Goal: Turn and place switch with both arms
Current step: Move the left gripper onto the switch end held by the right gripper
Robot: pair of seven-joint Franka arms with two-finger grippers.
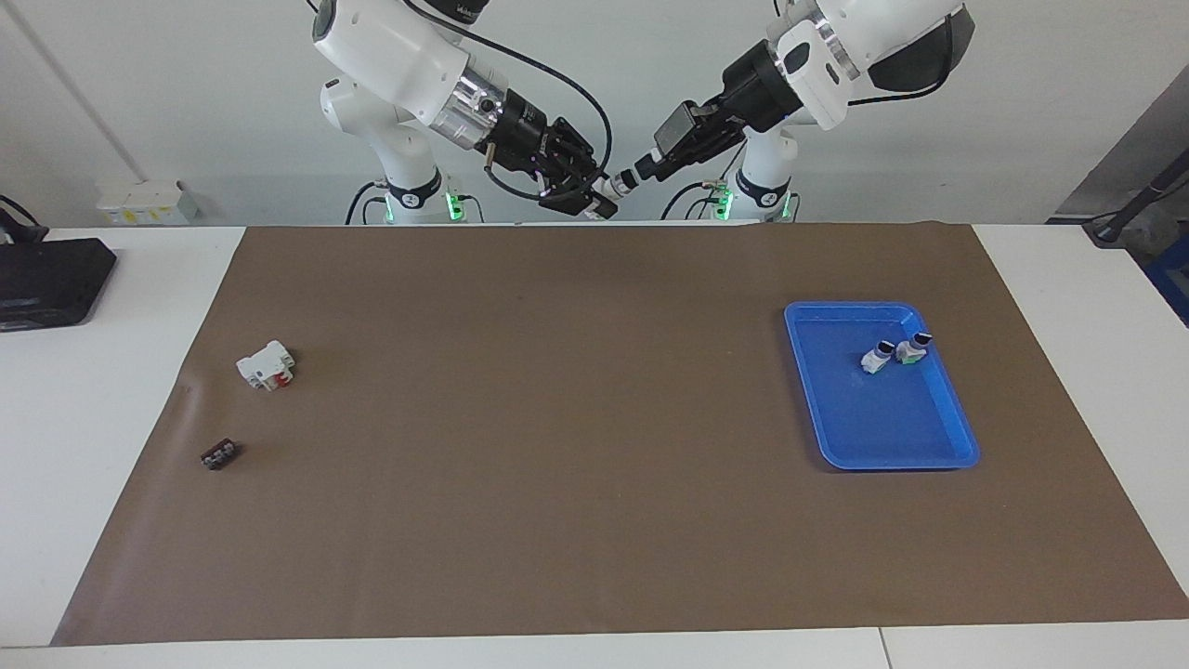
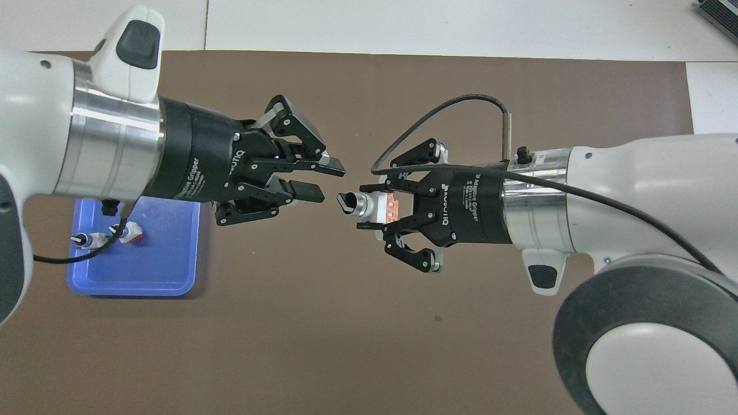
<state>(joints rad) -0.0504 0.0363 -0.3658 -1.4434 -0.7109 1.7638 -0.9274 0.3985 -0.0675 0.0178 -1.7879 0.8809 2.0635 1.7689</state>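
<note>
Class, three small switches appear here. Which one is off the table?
The switch clamped in the right gripper, knob toward the open left gripper; the other two switches lie in the blue tray.

Both arms [image 2: 646, 178] are glossy white jointed shells with polished silver wrist rings, a dark grey button on each wrist, black linkage grippers printed with white lettering, thin black cables looping along them, broad black joint caps and green lights at their bases.
</note>
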